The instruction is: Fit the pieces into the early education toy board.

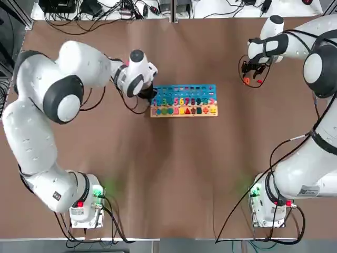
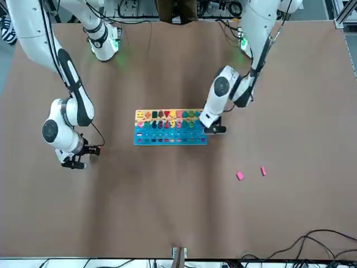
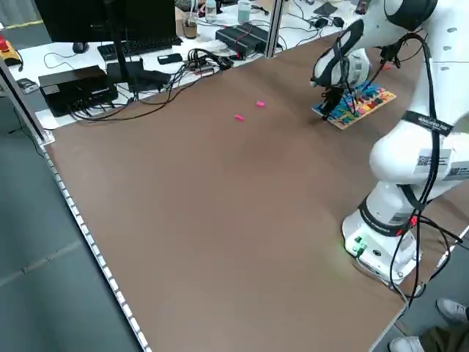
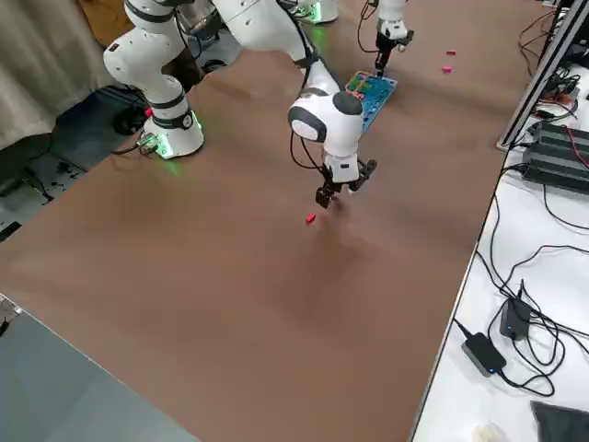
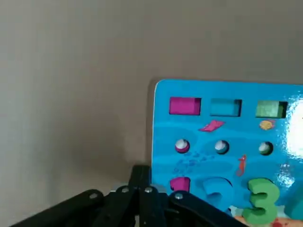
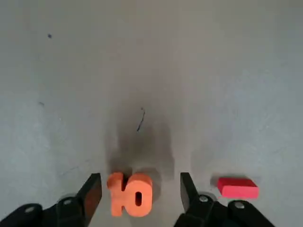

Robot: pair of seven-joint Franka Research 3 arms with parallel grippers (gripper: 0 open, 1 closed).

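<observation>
The toy board point(image 1: 184, 100), blue with a tan strip, lies mid-table with many coloured numbers and shapes seated in it. At the board's left end point(image 5: 222, 132) my left gripper point(image 1: 148, 95) is shut and low, nothing between its fingers point(image 5: 142, 191). Far to the right, my right gripper point(image 1: 253, 74) hangs just over the table. Its fingers point(image 6: 92, 191) stand apart on either side of an orange "10" piece point(image 6: 130, 195), with a gap on each side. A red block piece point(image 6: 237, 187) lies just outside one finger. Two pink pieces point(image 2: 240, 176) point(image 2: 263, 171) rest on the far side of the table.
Cables, power bricks and a monitor point(image 3: 110, 22) crowd the bench beyond the table's far edge. Both arm bases point(image 1: 87, 203) point(image 1: 271, 203) stand at the near edge. Bare brown tabletop point(image 1: 179, 168) stretches between the bases and the board.
</observation>
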